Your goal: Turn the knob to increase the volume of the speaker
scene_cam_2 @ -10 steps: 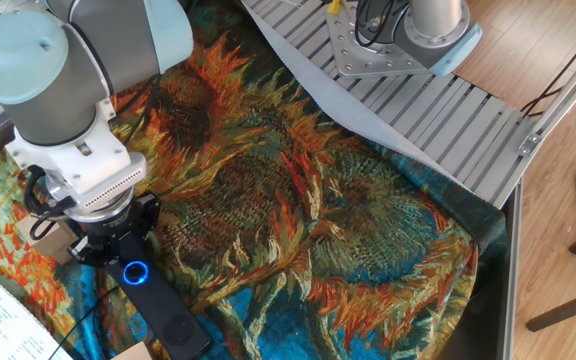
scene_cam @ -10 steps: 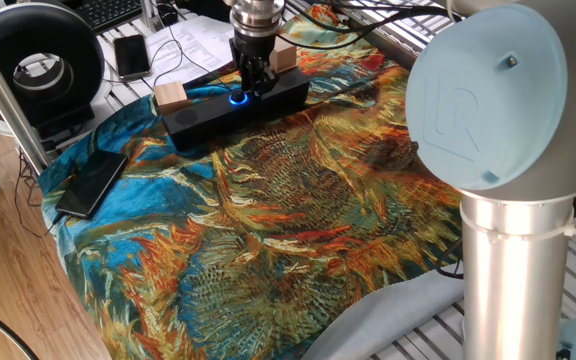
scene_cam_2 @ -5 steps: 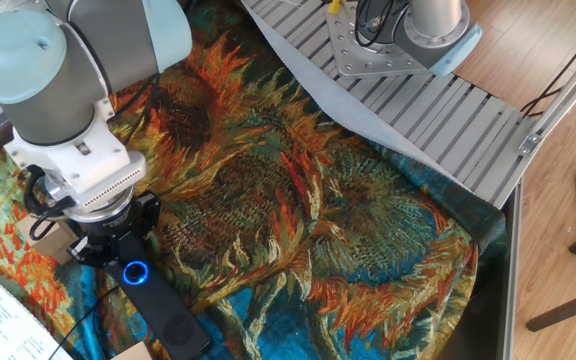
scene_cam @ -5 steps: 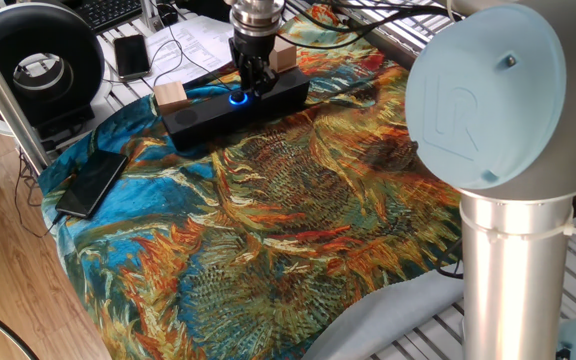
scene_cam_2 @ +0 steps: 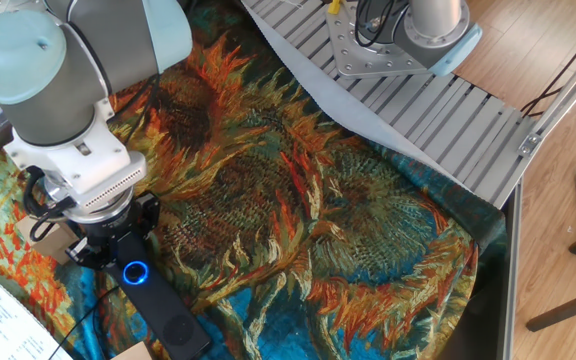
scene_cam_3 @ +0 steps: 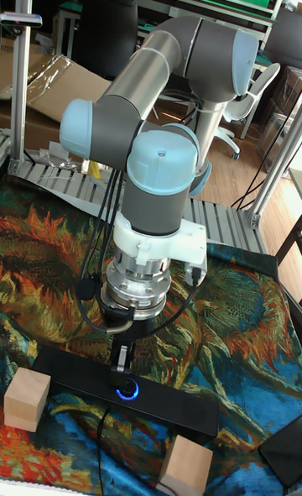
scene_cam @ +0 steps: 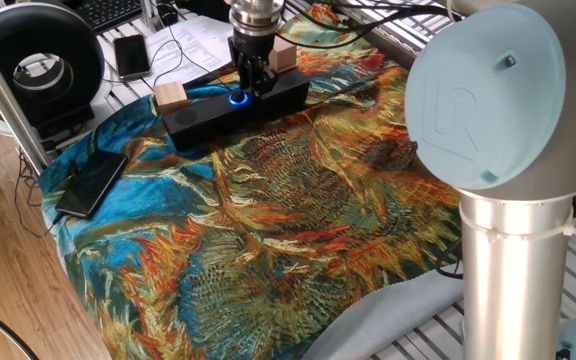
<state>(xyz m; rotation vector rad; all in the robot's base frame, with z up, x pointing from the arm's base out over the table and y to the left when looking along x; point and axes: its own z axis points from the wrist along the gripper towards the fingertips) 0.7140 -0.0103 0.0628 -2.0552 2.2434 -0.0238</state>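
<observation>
Hovering just beside the small round black knob ringed with glowing blue light [scene_cam_2: 135, 272], the black two-finger gripper [scene_cam_3: 122, 362] points straight down, its fingertips just to one side of the dial. The knob sits in the middle of the top face of the long, low black rectangular bar speaker [scene_cam: 230, 107], beside the fingertips in all three views; the speaker lies on the sunflower-patterned cloth [scene_cam: 298, 200] and runs out to either side of the gripper. The fingers look drawn close together, a narrow stance, but they do not pinch the knob: the ring glows fully in the other fixed view. Two pale wooden blocks [scene_cam_3: 27, 399] sit close to the speaker on opposite sides of the gripper, clear of the fingers; a flat black phone [scene_cam: 92, 182] lies well away. Judged step: the approach to the knob, before the grasp. Next move calls for a confirmed hold on the dial's rim, then a wrist rotation about the vertical axis in the volume-up direction, keeping the fingers centred so they do not slip off.
</observation>
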